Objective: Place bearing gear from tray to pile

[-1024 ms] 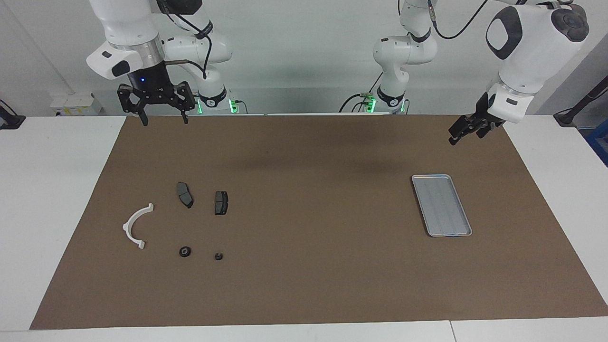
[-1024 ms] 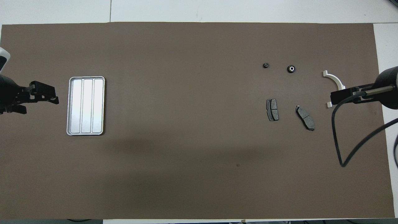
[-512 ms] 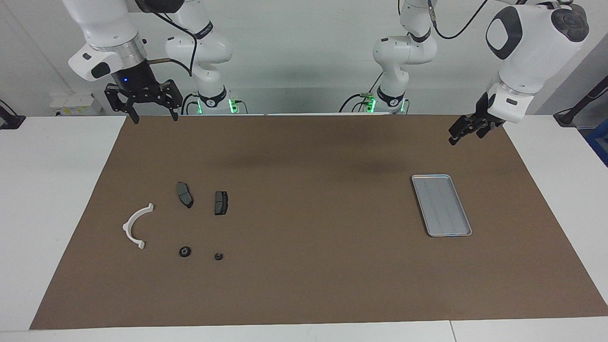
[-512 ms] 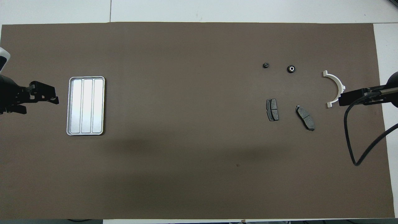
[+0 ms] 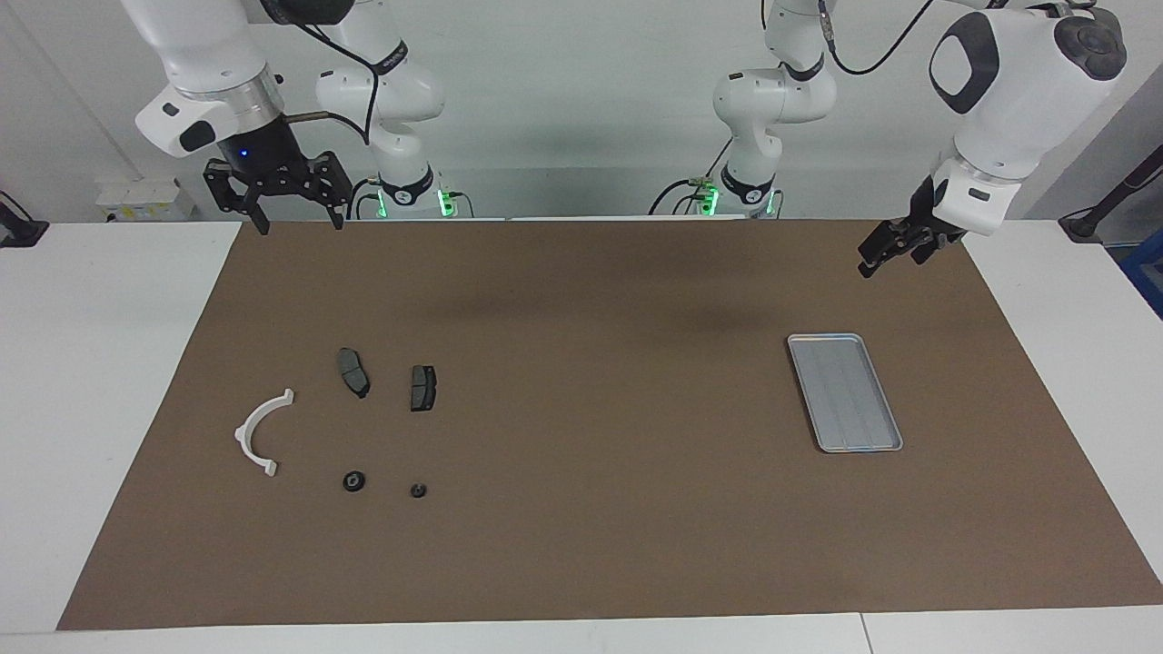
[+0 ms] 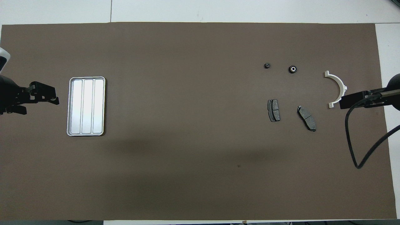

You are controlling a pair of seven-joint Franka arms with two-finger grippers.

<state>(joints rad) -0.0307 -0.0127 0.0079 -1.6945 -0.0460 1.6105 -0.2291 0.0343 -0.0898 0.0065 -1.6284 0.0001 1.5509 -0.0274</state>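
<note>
Your flat silver-grey ridged metal tray is lying empty at the left arm's end of the brown-covered table. The small black ring-shaped bearing gear is sitting beside the white half-ring bracket. Both the left pincer and the right pincer are hanging open, holding nothing.

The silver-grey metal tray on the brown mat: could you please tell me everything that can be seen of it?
The flat silver-grey metal tray is a rounded-corner rectangle with a low raised rim and lengthwise ridges that split its floor into three strips. It looks like bare, slightly shiny metal. It lies flat on the brown mat toward the left arm's end of the table, and its long side runs roughly away from the robots. Nothing lies in it and nothing touches it except the mat.
</note>
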